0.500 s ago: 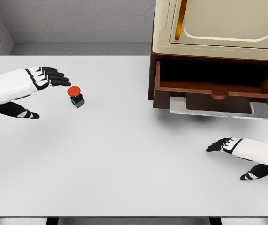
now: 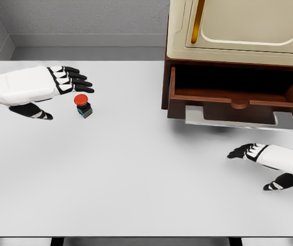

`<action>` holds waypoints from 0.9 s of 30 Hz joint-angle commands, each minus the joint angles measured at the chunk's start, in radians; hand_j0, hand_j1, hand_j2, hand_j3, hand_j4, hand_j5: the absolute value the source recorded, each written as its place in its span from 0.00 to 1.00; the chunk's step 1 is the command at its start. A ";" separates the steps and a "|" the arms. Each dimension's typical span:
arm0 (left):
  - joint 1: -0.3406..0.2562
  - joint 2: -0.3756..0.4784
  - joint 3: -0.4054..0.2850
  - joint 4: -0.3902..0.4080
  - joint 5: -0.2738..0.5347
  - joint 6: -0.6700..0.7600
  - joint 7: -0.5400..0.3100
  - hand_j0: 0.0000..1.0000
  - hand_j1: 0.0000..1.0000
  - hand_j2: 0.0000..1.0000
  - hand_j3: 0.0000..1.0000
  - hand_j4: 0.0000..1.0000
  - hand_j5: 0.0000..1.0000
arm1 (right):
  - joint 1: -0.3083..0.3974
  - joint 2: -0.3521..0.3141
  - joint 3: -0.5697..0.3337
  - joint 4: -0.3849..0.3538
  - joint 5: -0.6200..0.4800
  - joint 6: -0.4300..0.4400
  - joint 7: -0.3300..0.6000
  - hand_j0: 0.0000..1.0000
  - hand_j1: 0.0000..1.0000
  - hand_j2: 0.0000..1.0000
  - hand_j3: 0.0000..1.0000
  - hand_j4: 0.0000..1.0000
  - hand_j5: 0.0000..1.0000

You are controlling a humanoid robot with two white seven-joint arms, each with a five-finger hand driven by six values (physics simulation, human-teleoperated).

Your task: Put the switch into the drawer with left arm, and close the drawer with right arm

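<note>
Looking down from the head camera, you are seeing the left hand (image 2: 44, 87) hanging over the white table (image 2: 136, 179) at the picture's left, its fingers (image 2: 75, 79) stretched out flat and slightly fanned, thumb dropped below the palm, gripping nothing. The switch (image 2: 83, 105), a red mushroom button on a dark block with a bluish base, is sitting on the table just beside those fingertips, right under and a little past them; you cannot tell from this view whether a fingertip is touching the red cap. The switch is standing well apart from the drawer.

You are also seeing the drawer (image 2: 237, 100) standing pulled out at the upper right, a dark brown wooden tray with a shadowed interior and a flat grey metal handle (image 2: 238, 119) running along its front. It is projecting from the base of a cream-coloured cabinet (image 2: 238, 31) with a rounded door panel and an amber vertical strip near its left edge. No lettering, brand mark or label is showing on the cabinet, the drawer or the switch that you could read.

Your right hand (image 2: 269, 161) is resting low over the table at the right edge, below the drawer, fingers loosely extended and holding nothing.
</note>
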 commanded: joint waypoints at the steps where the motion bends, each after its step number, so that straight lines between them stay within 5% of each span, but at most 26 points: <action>1: -0.002 -0.014 -0.057 0.016 0.006 0.002 -0.096 1.00 1.00 1.00 1.00 1.00 1.00 | 0.000 -0.013 -0.002 0.000 -0.008 0.002 -0.010 1.00 1.00 1.00 1.00 1.00 1.00; 5: -0.035 -0.035 -0.060 0.052 0.080 0.002 -0.096 1.00 1.00 1.00 1.00 1.00 1.00 | 0.006 -0.018 -0.002 0.000 -0.009 0.002 -0.014 1.00 1.00 1.00 1.00 1.00 1.00; 9: -0.084 -0.147 -0.064 0.204 0.070 0.002 -0.096 1.00 1.00 1.00 1.00 1.00 1.00 | 0.000 -0.015 -0.002 0.000 -0.008 0.002 -0.011 1.00 1.00 1.00 1.00 1.00 1.00; 12: -0.163 -0.181 -0.182 0.324 0.069 0.002 -0.096 1.00 1.00 1.00 1.00 1.00 1.00 | 0.000 -0.007 -0.002 -0.002 -0.008 0.002 0.001 1.00 1.00 1.00 1.00 1.00 1.00; 16: -0.172 -0.247 -0.204 0.427 0.000 0.002 -0.096 1.00 1.00 1.00 1.00 1.00 1.00 | 0.000 -0.007 -0.001 -0.002 -0.008 0.002 0.010 1.00 1.00 1.00 1.00 1.00 1.00; 27: -0.250 -0.318 -0.280 0.560 -0.037 0.002 -0.096 1.00 1.00 1.00 1.00 1.00 1.00 | -0.031 -0.012 -0.001 -0.002 -0.006 0.002 0.041 0.99 0.99 0.99 0.99 0.99 0.99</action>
